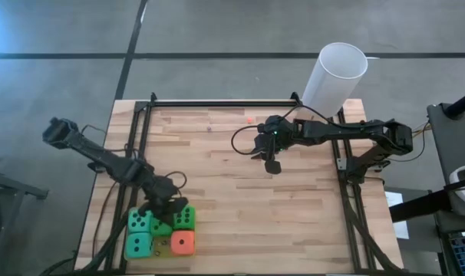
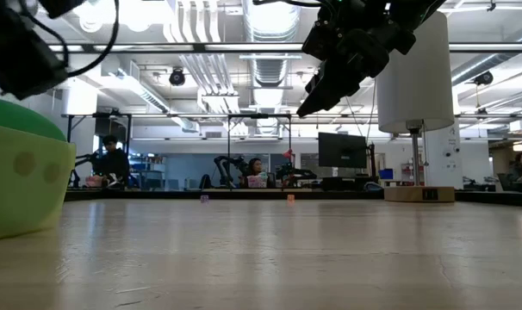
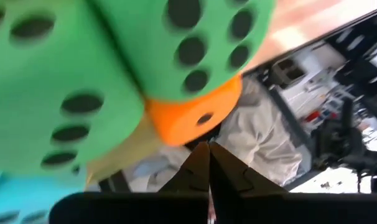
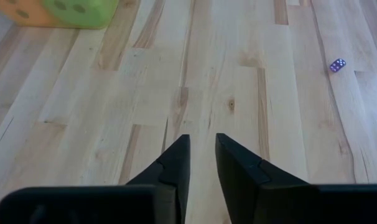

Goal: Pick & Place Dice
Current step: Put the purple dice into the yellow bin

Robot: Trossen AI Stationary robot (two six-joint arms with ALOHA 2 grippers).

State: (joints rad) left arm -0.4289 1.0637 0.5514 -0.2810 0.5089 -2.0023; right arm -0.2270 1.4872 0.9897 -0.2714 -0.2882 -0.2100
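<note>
Where the wooden worktop nears its front left corner, we see the dice clustered together: a teal die and a second teal die on the left of the group, a green die on the right with another green die mostly hidden between them, and the orange-red die at the front right, all touching or just beside one another. We find the left pincer low over this cluster, at its rear edge; in its wrist view its two dark fingers meet tip to tip with nothing between them, and green and orange-red faces fill the view just beyond the tips. We cannot tell whether the tips touch a die. We see the right pincer hovering above the bare middle of the worktop, well apart from the dice; its fingers stand slightly apart and hold nothing. A tall white cylinder stands at the rear right corner, and a tiny purple die lies alone on the wood beyond the right pincer. In the low view, people sit at desks in the room behind the worktop.
</note>
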